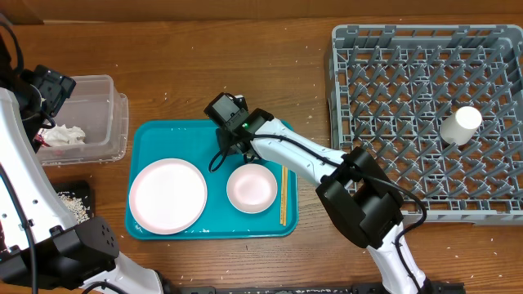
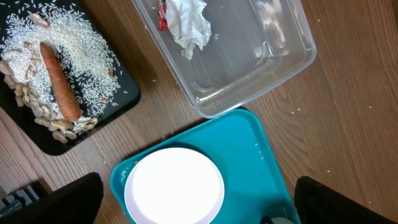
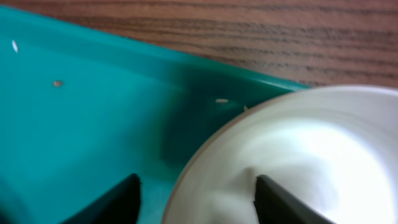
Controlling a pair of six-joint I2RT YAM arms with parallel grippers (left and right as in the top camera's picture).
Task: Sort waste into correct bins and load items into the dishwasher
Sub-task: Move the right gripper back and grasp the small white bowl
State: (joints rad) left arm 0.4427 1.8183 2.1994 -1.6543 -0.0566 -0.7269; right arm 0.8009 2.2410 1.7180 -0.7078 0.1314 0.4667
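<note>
The bowl [image 3: 311, 137] rim sat between the fingers of the right gripper [image 3: 196, 186], apparently not yet pinched; it needed a square squeeze before lifting. The left gripper [image 2: 199, 186] hung open.

Bench [image 1: 204, 57]: brown wood-grain top, grain running parallel to the far edge, with darker streaks throughout. Finish matte. Lighting even, from overhead; shadows soft, falling close beside whatever stands on the bench

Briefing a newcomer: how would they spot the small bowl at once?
Find the teal tray in the middle. Two white dishes sit on it; the bowl is the smaller, deeper one, between the flat plate and the chopsticks.
</note>
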